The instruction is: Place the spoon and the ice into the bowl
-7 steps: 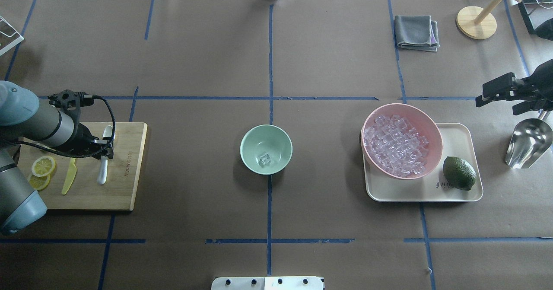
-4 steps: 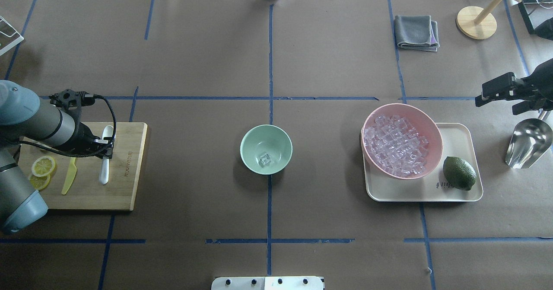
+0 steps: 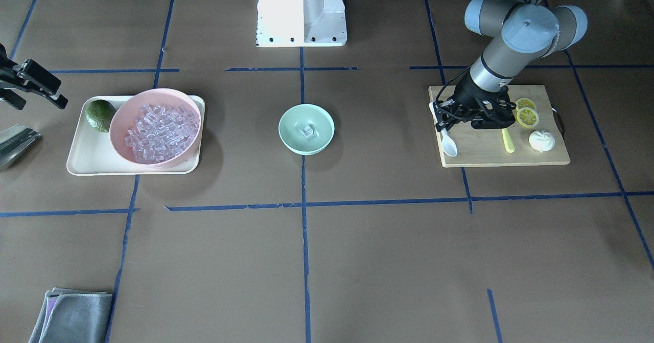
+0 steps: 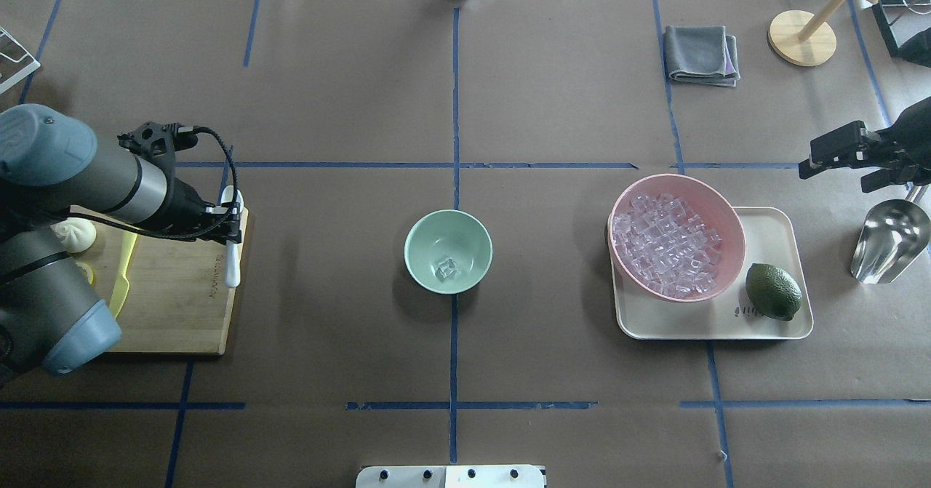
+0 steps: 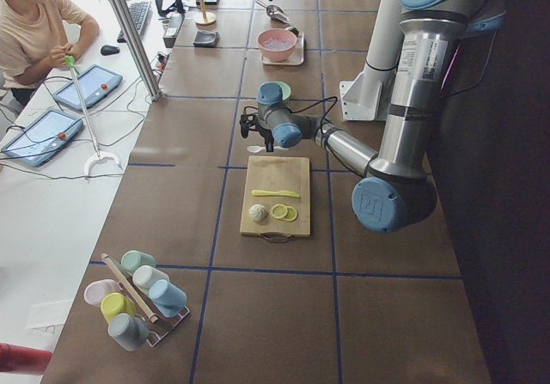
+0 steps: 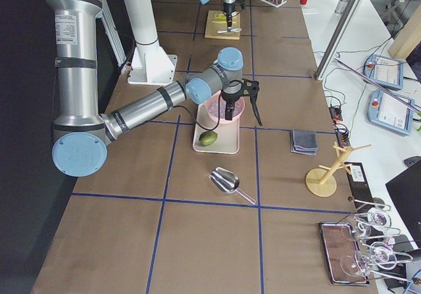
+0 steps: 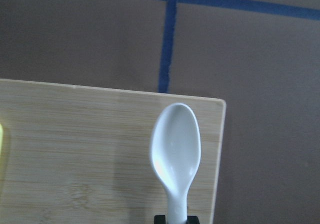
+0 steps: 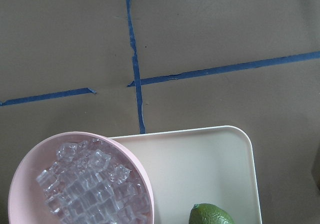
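My left gripper [image 4: 231, 232] is shut on the handle of the white spoon [image 4: 232, 262] and holds it above the right edge of the wooden cutting board [image 4: 182, 306]. The left wrist view shows the spoon's scoop [image 7: 176, 151] over the board's corner. The mint-green bowl [image 4: 429, 237] stands at the table's middle with one clear ice cube [image 4: 446, 268] inside. In the front view the spoon [image 3: 449, 143] hangs right of the bowl [image 3: 294, 115]. My right gripper [image 4: 835, 174] is open and empty, to the right of the pink bowl.
A pink bowl [image 4: 720, 204] full of ice cubes and a green lime [image 4: 773, 292] sit on a cream tray [image 4: 771, 230]. A metal scoop [image 4: 889, 241] lies right of it. A yellow knife [image 3: 507, 139], lemon slices [image 3: 526, 114] and a white bun [image 3: 540, 140] are on the board. A grey cloth [image 4: 702, 54] lies far right.
My left gripper has lifted the spoon off the board and carried it right and away, to the board's far right corner. The right arm has not moved.
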{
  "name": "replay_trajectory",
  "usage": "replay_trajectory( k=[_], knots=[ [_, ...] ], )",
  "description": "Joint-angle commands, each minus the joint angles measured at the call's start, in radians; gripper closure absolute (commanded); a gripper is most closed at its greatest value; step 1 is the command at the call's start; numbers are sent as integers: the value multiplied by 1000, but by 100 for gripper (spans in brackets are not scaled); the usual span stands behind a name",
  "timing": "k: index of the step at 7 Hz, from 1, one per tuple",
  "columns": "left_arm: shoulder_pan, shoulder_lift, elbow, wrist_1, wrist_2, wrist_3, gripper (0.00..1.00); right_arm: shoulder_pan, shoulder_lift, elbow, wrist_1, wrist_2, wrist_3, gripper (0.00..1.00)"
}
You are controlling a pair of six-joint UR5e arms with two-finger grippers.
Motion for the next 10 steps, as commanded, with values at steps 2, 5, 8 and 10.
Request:
replay_trajectory(
  k=[2,5,8,10],
  knots=[
    [162,-337,51,164,16,-272,100,1,1,-2,-1,1,0,1],
    [228,-479,184,176,104,-323,100,1,0,-1,-1,1,1,1],
    [226,-486,186,169,104,-314,28,2,-2,1,-1,1,1,1],
    [223,-483,168,172,104,-312,17,1,-2,-2,-1,0,0,1]
  ],
)
